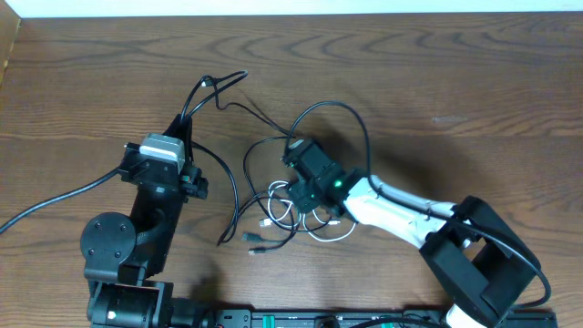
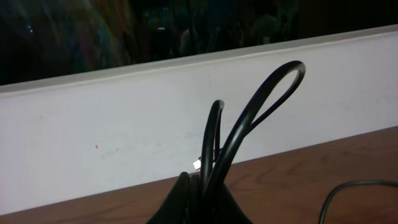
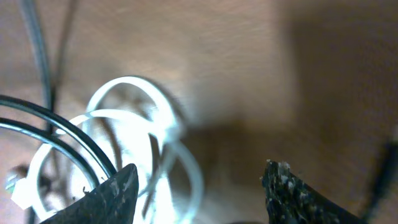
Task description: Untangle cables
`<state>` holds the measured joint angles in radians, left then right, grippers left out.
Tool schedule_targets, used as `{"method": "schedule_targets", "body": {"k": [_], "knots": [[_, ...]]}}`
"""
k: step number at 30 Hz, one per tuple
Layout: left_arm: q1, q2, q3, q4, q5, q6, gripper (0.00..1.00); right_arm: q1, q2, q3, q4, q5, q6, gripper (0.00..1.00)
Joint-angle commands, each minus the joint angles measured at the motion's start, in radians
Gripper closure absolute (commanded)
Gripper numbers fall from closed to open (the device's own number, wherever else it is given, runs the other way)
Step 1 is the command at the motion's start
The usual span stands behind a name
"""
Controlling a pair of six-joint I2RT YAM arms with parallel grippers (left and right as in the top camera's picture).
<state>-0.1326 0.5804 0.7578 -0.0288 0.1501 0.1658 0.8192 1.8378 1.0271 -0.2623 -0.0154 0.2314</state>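
The wooden tabletop [image 1: 455,73] carries everything, and the cables are not yet apart. Most of them lie in a tangle [image 1: 284,208] near the middle, under the right arm [image 1: 401,214].

The left arm [image 1: 150,219] stands beside the tangle. Its left claw [image 2: 200,193] is clamped tight on a doubled loop of black cable [image 2: 247,118], lifted off the wood and drawn toward the far edge. The right claw [image 3: 199,177] hangs low over the tangle with its jaws well apart and nothing between them. The white cable [image 3: 161,118] lies coiled just under its left finger, with black strands crossing that coil.

The step in hand looks like anchoring one cord while picking a second. Next, the right claw probably needs to shift onto the white coil, close on it alone, and draw it away from the held black one. Two small plugs [image 1: 256,244] lie loose at the tangle's near side and could snag.
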Motion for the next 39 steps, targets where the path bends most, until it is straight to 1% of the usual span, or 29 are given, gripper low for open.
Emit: {"method": "schedule_targets", "body": {"k": [1,5,9,13,21,30,39], "knots": [[0.004,-0.007,0.026,0.006,-0.012,0.017,0.93,0.045,-0.013,-0.005,-0.003,-0.021,0.007,0.38],[0.004,-0.007,0.026,0.006,-0.012,0.017,0.93,0.076,-0.013,-0.005,0.000,-0.006,0.007,0.37],[0.004,-0.007,0.026,0.006,-0.012,0.017,0.93,0.089,-0.012,-0.005,0.004,0.058,0.006,0.38],[0.004,-0.007,0.026,0.006,-0.012,0.017,0.93,0.077,-0.012,-0.005,0.005,0.077,-0.018,0.44],[0.004,-0.007,0.026,0.006,-0.005,0.017,0.93,0.074,0.000,-0.005,0.008,0.077,-0.019,0.59],[0.004,-0.007,0.026,0.006,-0.005,0.017,0.93,0.078,0.023,-0.007,0.012,0.074,0.000,0.58],[0.004,-0.007,0.026,0.006,-0.005,0.017,0.93,0.092,0.079,-0.007,0.053,0.057,0.000,0.59]]}}
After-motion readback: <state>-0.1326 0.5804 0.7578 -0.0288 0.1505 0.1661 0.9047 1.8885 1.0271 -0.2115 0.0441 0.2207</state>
